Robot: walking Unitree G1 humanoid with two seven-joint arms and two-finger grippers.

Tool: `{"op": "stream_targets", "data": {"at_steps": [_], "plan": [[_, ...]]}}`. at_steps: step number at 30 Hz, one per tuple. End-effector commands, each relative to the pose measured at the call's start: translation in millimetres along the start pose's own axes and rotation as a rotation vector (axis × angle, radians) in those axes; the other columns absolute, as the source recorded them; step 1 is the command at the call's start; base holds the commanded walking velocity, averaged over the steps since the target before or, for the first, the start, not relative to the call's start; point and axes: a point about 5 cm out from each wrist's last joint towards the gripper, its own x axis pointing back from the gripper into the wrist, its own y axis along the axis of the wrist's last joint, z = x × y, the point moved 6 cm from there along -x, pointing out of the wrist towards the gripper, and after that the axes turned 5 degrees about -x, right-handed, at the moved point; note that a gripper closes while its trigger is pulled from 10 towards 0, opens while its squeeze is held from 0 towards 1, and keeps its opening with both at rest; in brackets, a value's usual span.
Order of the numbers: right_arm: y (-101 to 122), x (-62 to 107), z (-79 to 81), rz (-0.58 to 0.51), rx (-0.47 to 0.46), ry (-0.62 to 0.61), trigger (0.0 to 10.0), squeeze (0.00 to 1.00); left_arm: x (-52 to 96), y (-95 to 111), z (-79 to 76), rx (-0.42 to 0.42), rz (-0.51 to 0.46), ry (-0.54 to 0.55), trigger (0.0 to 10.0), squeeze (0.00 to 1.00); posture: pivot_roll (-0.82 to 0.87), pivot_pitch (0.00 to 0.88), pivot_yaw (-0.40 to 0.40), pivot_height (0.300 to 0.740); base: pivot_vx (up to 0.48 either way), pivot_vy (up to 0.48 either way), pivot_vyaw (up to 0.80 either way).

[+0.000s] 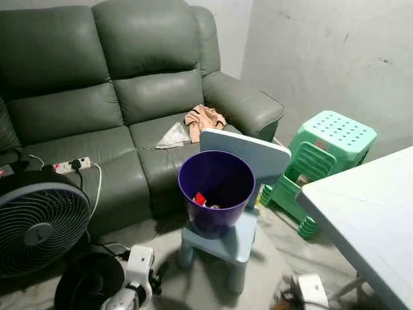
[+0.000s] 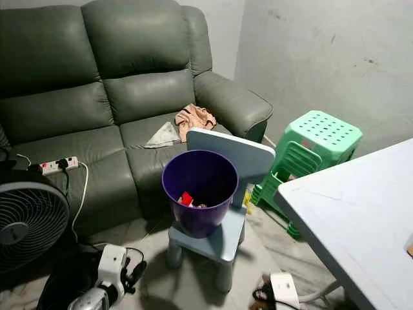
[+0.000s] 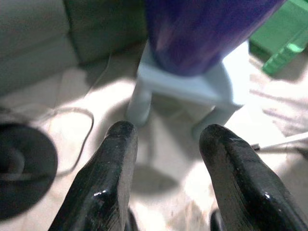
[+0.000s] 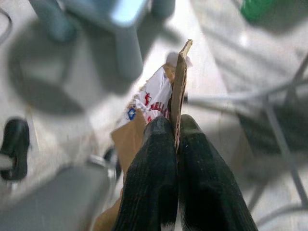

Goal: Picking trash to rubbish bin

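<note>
Pale floor (image 4: 86,82) lies beneath both arms. Right gripper (image 4: 176,126) is clenched on a flattened cardboard wrapper (image 4: 179,82) with red-and-white print, held edge-on above the floor beside a leg of the blue child's chair (image 1: 235,239). Left gripper (image 3: 168,139) hangs released, fingers (image 3: 118,159) spread, grasping nothing. On the chair seat stands the purple bin (image 1: 217,192), scraps inside. Behind it at 12 o'clock sits a green sofa (image 1: 97,97); green stools (image 1: 322,155) at 3 o'clock.

Purple bin (image 1: 216,194) on pale blue chair (image 1: 240,240), grey-green sofa (image 1: 122,97), mint-green stools (image 1: 322,155).
</note>
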Motion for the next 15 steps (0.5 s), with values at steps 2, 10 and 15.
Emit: {"op": "stream_targets", "data": {"at_steps": [2,10,15], "plan": [[-18,3.3,-3.4,0.056,-0.109,-0.028,10.0,0.0,8.7,-25,10.5,0.02,0.089,0.056,10.0,0.0,-0.02,0.0,-0.059,0.74,0.0,0.0,0.0],[-31,6.4,-2.3,0.082,-0.143,-0.037,10.0,0.0,13.0,-34,13.5,0.047,0.109,0.079,10.0,0.0,-0.02,0.0,-0.059,0.74,0.0,0.0,0.0],[-31,6.1,-1.6,0.086,-0.151,-0.03,10.0,0.0,11.6,-31,16.3,0.05,0.107,0.088,10.0,0.0,-0.02,0.0,-0.061,0.74,0.0,0.0,0.0]]}}
